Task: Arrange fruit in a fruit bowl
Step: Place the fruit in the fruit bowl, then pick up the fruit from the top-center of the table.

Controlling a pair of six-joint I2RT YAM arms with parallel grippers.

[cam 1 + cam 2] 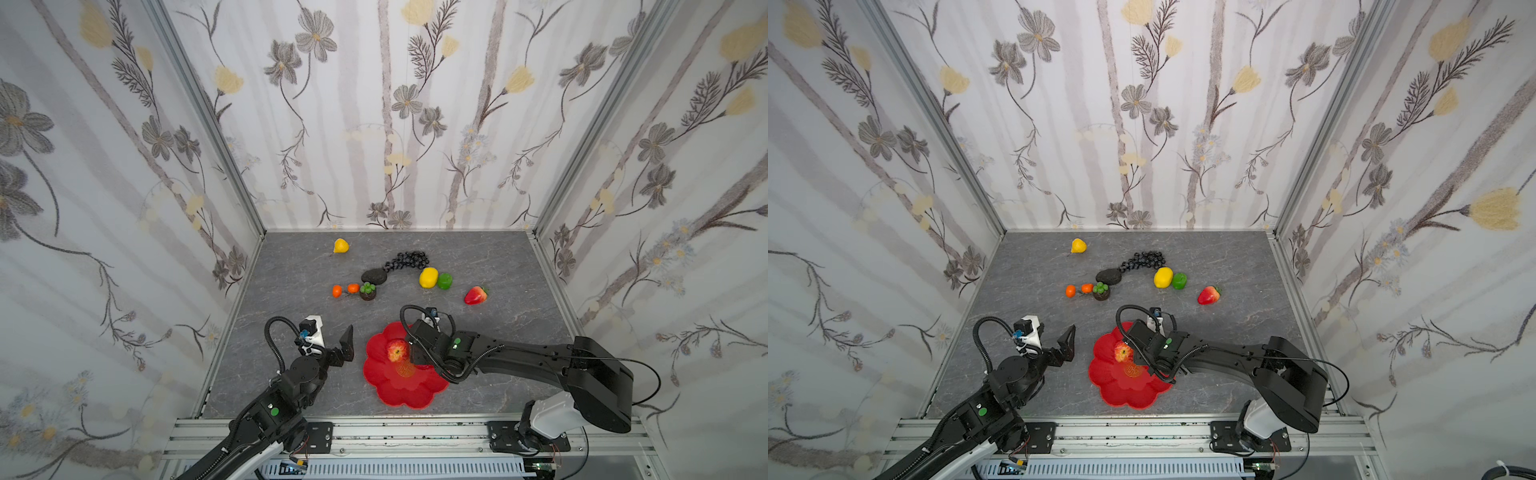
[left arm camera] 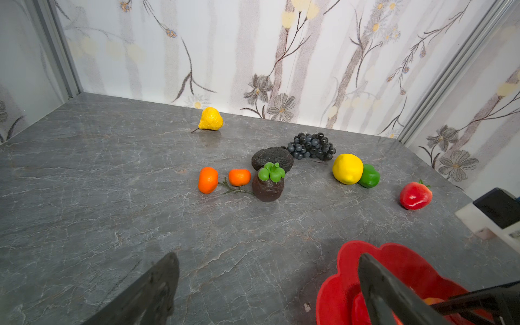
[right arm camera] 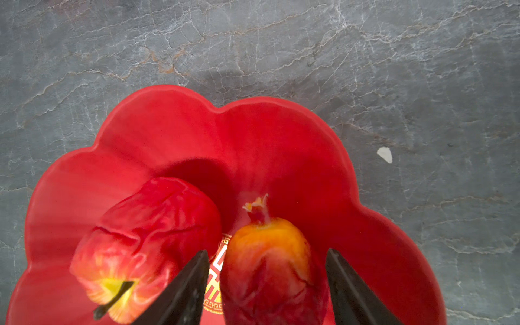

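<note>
The red scalloped fruit bowl [image 1: 401, 392] [image 1: 1127, 392] lies at the front middle of the grey table. In it rest a red apple [image 3: 135, 239] [image 1: 397, 350] and a red-orange fruit [image 3: 267, 270]. My right gripper [image 3: 267, 251] hangs over the bowl, open, its jaws on either side of the red-orange fruit with a gap on each side. My left gripper [image 2: 267, 256] [image 1: 332, 334] is open and empty just left of the bowl. On the table behind lie a pear [image 1: 340, 246], grapes [image 1: 409, 259], an avocado [image 1: 374, 275], a lemon [image 1: 428, 277], a green fruit [image 1: 444, 281], a strawberry [image 1: 475, 295] and two oranges [image 1: 337, 291].
A dark fruit with green leaves [image 1: 368, 291] stands beside the oranges. Flowered walls close the table in on three sides, and an aluminium rail [image 1: 407, 432] runs along the front. A small white chip [image 3: 384, 154] lies on the table near the bowl.
</note>
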